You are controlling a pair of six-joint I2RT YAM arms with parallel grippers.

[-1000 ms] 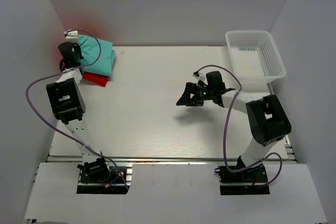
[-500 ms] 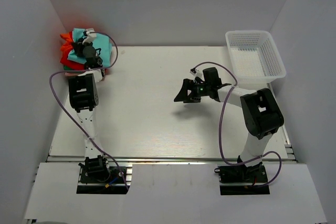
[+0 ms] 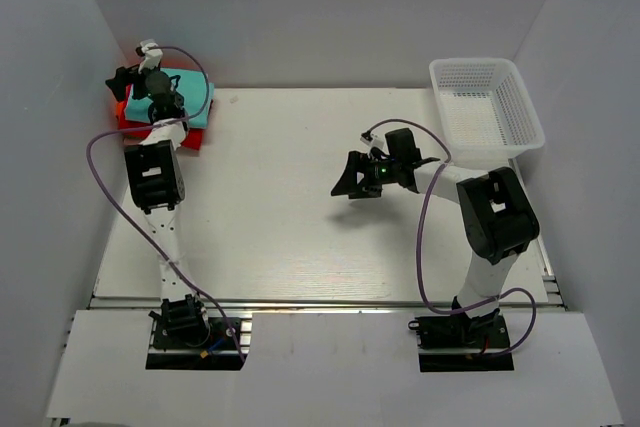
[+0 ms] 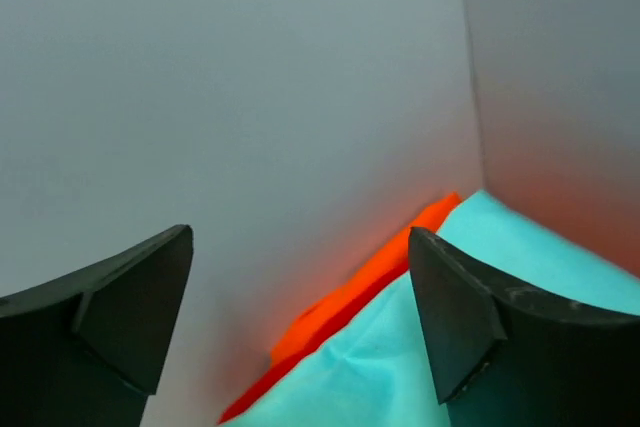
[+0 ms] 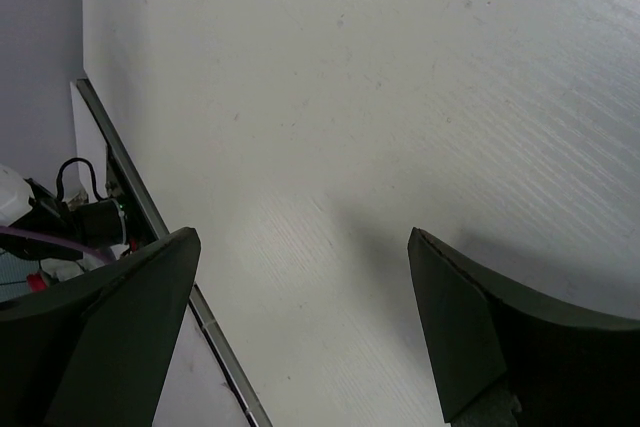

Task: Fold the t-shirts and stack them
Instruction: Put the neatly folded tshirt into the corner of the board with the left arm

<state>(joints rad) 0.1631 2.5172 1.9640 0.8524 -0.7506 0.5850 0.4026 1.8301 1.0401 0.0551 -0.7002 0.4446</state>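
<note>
Your left gripper [image 4: 298, 247] hangs over the far-left corner stack with its jaws spread wide, gripping nothing. The teal t-shirt [image 4: 370, 367] lies on top, over the red t-shirt [image 3: 190, 139] and an orange edge [image 4: 350, 287]. Your right gripper [image 5: 303, 247] gapes above the table [image 3: 280, 227]. The white mesh basket [image 3: 490, 152] sits far right.

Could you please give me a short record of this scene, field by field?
Shirts: teal shirt lying on red shirt, stacked in the far left corner
Left end effector: open, above the stack, holding nothing
Right end effector: open, over the table, holding nothing
Basket: far right corner of the table, apart from both arms
</note>
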